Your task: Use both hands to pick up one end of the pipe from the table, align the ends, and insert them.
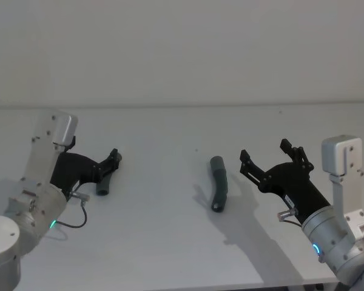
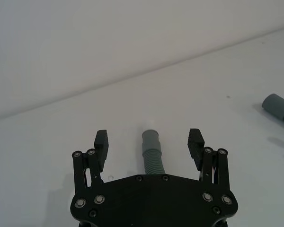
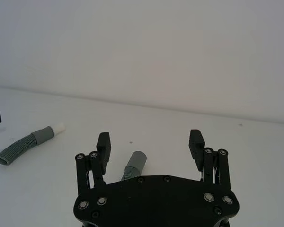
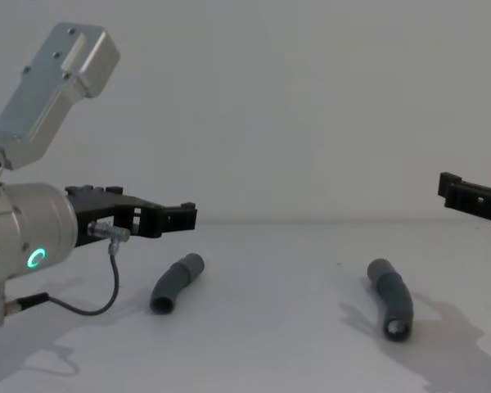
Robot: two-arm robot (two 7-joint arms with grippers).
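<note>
Two dark grey ribbed pipe pieces lie apart on the white table (image 1: 170, 242). The left piece (image 1: 103, 185) (image 4: 177, 282) has a white plug tip (image 2: 150, 126) pointing away from me. My left gripper (image 1: 113, 159) (image 2: 148, 138) (image 4: 176, 217) hovers open just above it, fingers either side and not touching. The right piece (image 1: 218, 182) (image 4: 391, 299) (image 3: 135, 163) shows its smooth grey cuff. My right gripper (image 1: 264, 151) (image 3: 150, 139) (image 4: 466, 196) hangs open to the right of that piece, above the table and holding nothing.
A plain white wall stands behind the table's far edge. A thin cable (image 1: 79, 212) loops from the left wrist down near the table. Bare table lies between the two pieces and along the front.
</note>
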